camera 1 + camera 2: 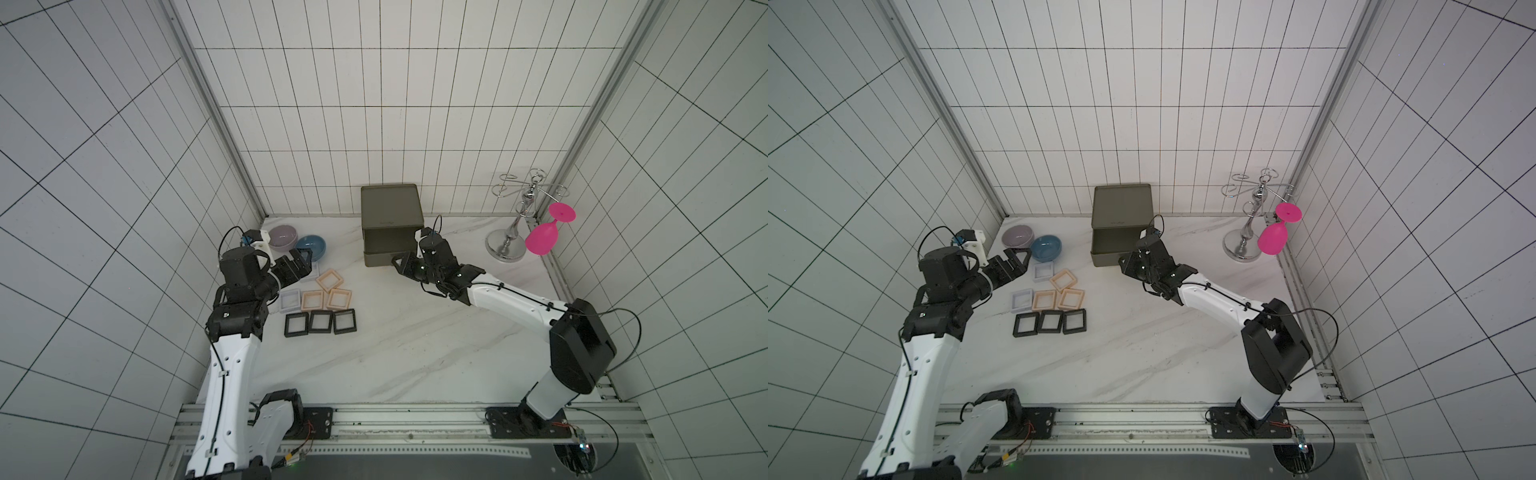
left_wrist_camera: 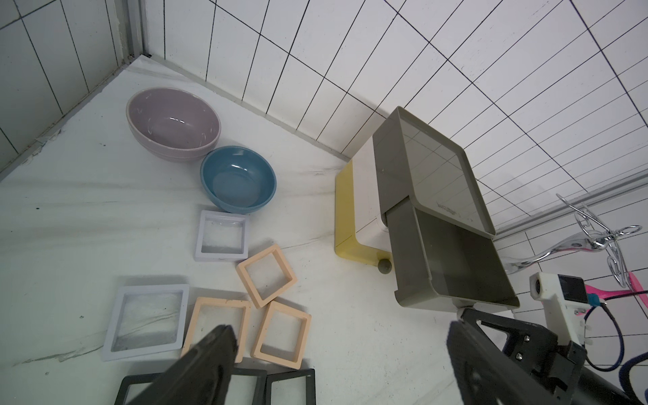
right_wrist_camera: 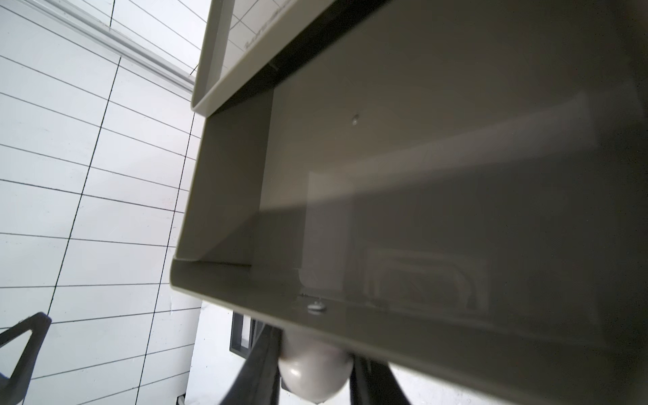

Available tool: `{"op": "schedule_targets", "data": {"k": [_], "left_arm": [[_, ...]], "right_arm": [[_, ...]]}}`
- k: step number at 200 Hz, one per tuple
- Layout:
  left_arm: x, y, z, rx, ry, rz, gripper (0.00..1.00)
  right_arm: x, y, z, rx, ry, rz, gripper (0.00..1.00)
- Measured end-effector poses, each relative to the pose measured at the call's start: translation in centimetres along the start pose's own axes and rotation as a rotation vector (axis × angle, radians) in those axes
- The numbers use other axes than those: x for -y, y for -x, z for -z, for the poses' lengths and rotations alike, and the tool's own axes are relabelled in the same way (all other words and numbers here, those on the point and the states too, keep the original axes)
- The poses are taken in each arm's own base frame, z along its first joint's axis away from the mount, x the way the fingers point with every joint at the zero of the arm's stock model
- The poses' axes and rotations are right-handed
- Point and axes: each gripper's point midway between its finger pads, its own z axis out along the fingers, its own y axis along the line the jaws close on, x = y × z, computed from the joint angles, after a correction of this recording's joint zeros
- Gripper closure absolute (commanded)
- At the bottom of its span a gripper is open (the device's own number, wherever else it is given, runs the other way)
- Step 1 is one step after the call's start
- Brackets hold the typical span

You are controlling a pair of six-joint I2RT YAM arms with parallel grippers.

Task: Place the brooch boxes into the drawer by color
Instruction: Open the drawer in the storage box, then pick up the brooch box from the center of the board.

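Drawer [image 1: 378, 258] top tier is out, your right jaws clenched on its knob [image 3: 314, 371]; hold it steady while the left jaws, released wide, drop for a black brooch box [image 1: 320, 322].

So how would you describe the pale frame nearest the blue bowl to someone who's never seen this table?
Find the olive-topped drawer chest at the back wall, then the blue bowl to its left. Just in front of that bowl lies a pale lavender brooch box. The other lavender box lies farther forward, beside the peach boxes.
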Motion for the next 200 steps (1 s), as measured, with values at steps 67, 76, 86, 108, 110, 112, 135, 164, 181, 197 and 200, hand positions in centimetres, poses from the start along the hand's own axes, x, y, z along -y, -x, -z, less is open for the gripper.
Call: {"op": "schedule_targets", "data": {"k": [67,76,86,108,110,112,135,164,181,197,200], "left_arm": [[-0.1,-0.3,0.2,-0.009,0.005,0.001,0.02],[-0.1,-0.3,0.2,-0.009,0.006,0.001,0.02],[-0.1,-0.3,0.3,-0.009,0.006,0.001,0.02],[0.0,-0.3,0.4,-0.006,0.005,-0.001,0.02],[0.0,-0.3,0.4,-0.006,0.005,-0.001,0.02],[0.0,-0.3,0.4,-0.006,0.005,-0.001,0.02],[0.0,-0.4,0.4,-0.008,0.007,0.001,0.02],[-0.2,-0.6,0.4,-0.019,0.015,0.002,0.02],[-0.2,-0.7,0.5,-0.02,0.016,0.0,0.02],[-0.1,-0.5,0.5,-0.016,0.015,-0.002,0.02],[-0.1,-0.5,0.6,-0.015,0.016,-0.002,0.02]], "right_arm": [[0.3,-1.8,0.1,-0.025,-0.008,0.01,0.79],[0.5,-2.0,0.1,-0.027,-0.011,0.01,0.79],[0.5,-2.0,0.2,-0.022,-0.007,0.011,0.78],[0.5,-1.9,0.5,-0.018,-0.006,0.014,0.63],[0.5,-1.9,0.5,-0.018,-0.005,0.014,0.6],[0.5,-1.9,0.6,-0.018,-0.005,0.012,0.57],[0.2,-1.7,0.8,-0.013,0.002,0.024,0.33],[-0.6,-1.7,1.8,-0.002,0.009,0.084,0.23],[-1.4,-1.8,2.7,0.009,0.015,0.129,0.21],[-2.3,-2.1,3.7,0.018,0.021,0.186,0.21],[-2.5,-2.1,3.9,0.021,0.022,0.202,0.21]]}}
